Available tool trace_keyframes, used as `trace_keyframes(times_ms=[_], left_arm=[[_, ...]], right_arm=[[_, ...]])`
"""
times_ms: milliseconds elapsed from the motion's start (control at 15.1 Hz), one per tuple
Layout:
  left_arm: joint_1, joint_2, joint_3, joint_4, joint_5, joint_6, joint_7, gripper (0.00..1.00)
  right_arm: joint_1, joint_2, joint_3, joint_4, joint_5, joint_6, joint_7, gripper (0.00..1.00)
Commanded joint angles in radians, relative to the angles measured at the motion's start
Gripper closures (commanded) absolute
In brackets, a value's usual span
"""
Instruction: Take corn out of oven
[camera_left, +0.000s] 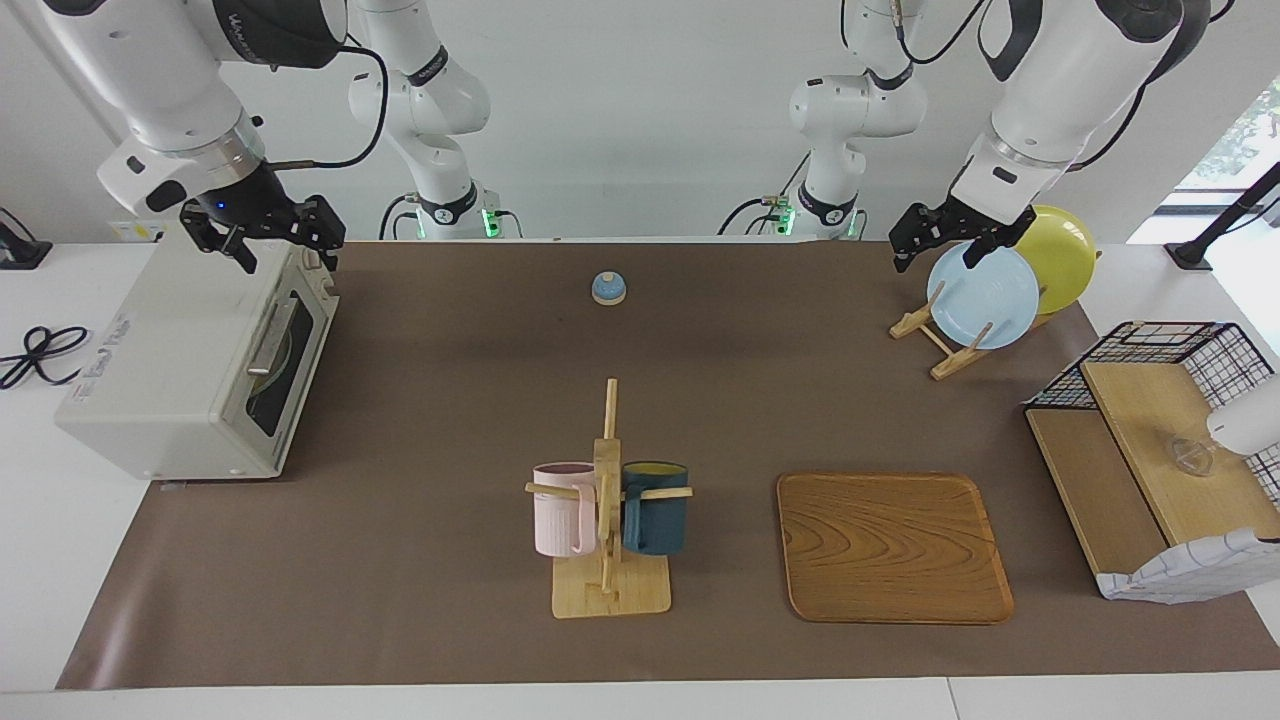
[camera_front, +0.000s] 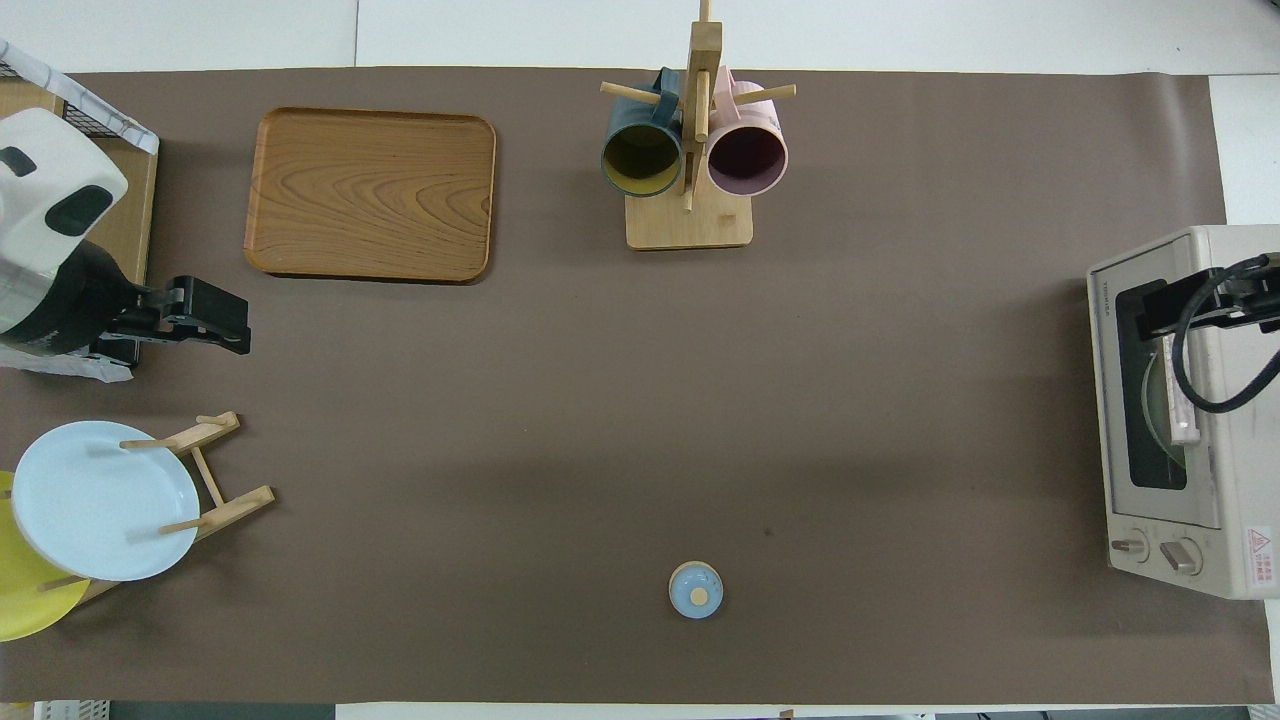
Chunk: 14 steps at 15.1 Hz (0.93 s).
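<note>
The oven sits shut at the right arm's end of the table, its dark glass door up and its metal bar handle untouched, so we judge the job barely begun: the door has yet to be pulled down, the corn reached and lifted out. We cannot see the corn at all; through the glass only a pale round shape shows, perhaps a dish, and the cob is presumably inside out of sight.

Our right gripper hangs in the air over the oven's top edge, at the corner nearest the robots, its two fingers spread wide and holding nothing; it does not appear to touch the oven. In the overhead view it shows over the upper part of the door's window. Our left gripper hangs over the plate rack at the left arm's end of the table, just in front of the blue plate and yellow plate as the facing camera sees it, fingers likewise spread and empty; this arm waits.

The wooden tray, the mug tree with its pink and dark blue mugs, the small blue lid and the wire basket play no part so far.
</note>
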Motion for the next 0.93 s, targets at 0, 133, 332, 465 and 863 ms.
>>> trace_keyframes(times_ms=[0, 133, 332, 465, 863], left_arm=[[0.009, -0.001, -0.008, 0.01, 0.016, -0.018, 0.002, 0.0], [0.009, -0.001, -0.008, 0.01, 0.016, -0.018, 0.002, 0.0], [0.009, -0.001, -0.008, 0.01, 0.016, -0.018, 0.002, 0.0], [0.009, -0.001, -0.008, 0.01, 0.016, -0.018, 0.002, 0.0], [0.009, -0.001, -0.008, 0.01, 0.016, -0.02, 0.002, 0.0]], right_arm=[[-0.01, -0.003, 0.003, -0.001, 0.028, 0.013, 0.011, 0.0], [-0.012, -0.003, 0.003, -0.001, 0.028, 0.013, 0.009, 0.0], [-0.01, -0.003, 0.003, -0.001, 0.028, 0.011, 0.011, 0.0], [-0.009, -0.003, 0.003, -0.001, 0.026, 0.011, 0.012, 0.0], [-0.012, -0.01, 0.003, -0.013, 0.025, 0.007, -0.006, 0.0]])
